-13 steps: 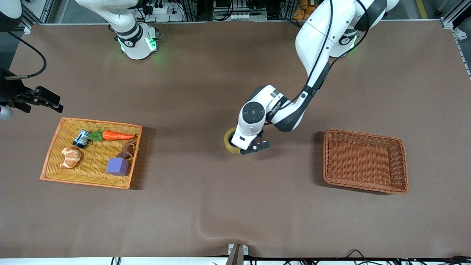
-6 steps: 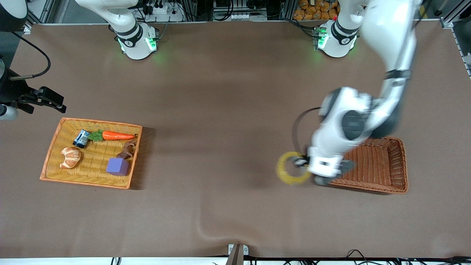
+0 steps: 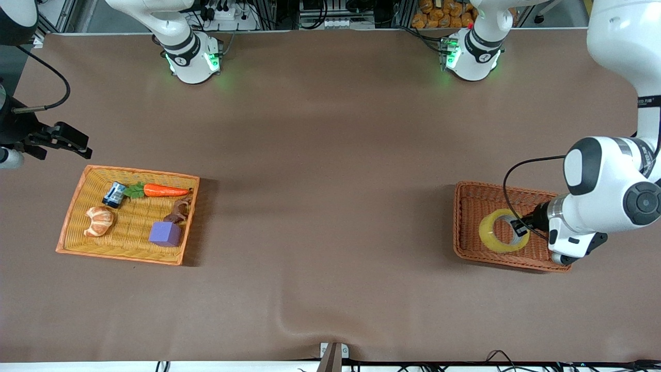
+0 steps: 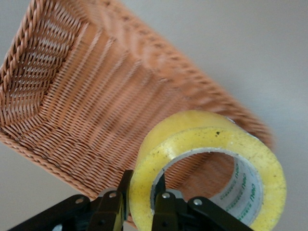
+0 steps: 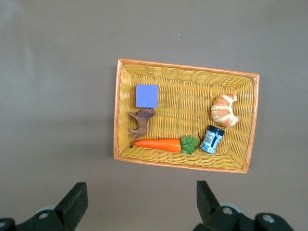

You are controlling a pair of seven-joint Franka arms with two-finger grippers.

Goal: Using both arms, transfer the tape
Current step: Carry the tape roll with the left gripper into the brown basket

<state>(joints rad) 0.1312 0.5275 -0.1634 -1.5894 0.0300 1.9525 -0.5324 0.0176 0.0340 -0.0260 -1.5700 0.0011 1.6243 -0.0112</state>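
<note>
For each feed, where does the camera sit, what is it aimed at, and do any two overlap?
Front: high across the table, facing both bases; shows the left end effector holding the tape.
Left wrist: looks past its fingers at the tape over the brown basket, shared with front.
Right wrist: open right end effector above the yellow basket.

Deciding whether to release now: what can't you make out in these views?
- Exactly how far the tape is above the brown basket floor: no view shows its underside.
- Left gripper: front view hides it inside the roll.
- Right gripper: the front view's edge cuts off its arm.
</note>
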